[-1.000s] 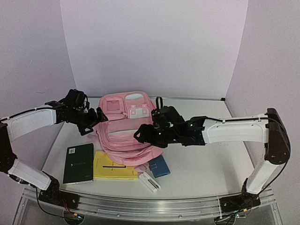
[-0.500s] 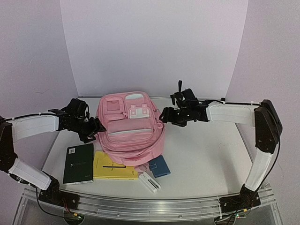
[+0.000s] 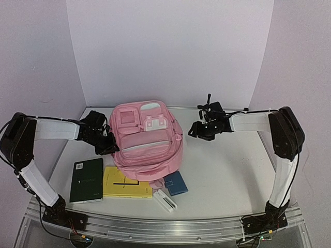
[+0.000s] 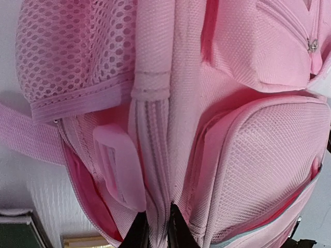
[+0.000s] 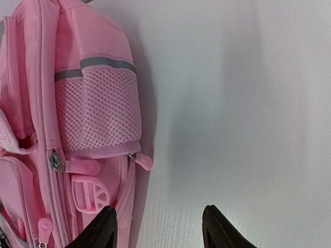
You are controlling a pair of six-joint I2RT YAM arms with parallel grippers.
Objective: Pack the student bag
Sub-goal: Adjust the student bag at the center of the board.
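Observation:
The student bag (image 3: 147,137) is a large pink backpack lying face up mid-table, its front pockets and grey strips showing. My left gripper (image 3: 107,146) is pressed against the bag's left side. In the left wrist view its fingers (image 4: 139,233) pinch a fold of pink fabric beside a zip seam on the bag (image 4: 248,155), so my left gripper (image 4: 156,230) is shut on it. My right gripper (image 3: 195,129) hovers just off the bag's right side, open. In the right wrist view my right gripper (image 5: 160,227) has bare table between its fingers, and the bag (image 5: 77,129) with its mesh pocket fills the left.
In front of the bag lie a dark green notebook (image 3: 87,179), a yellow book (image 3: 126,182), a small blue case (image 3: 176,183) and a white oblong item (image 3: 165,200). Walls close the table at the back and both sides.
My left gripper closed on the bag's left side. My right arm drew back from over the bag to its right rear, jaws narrowing. The bag's top shifted slightly.

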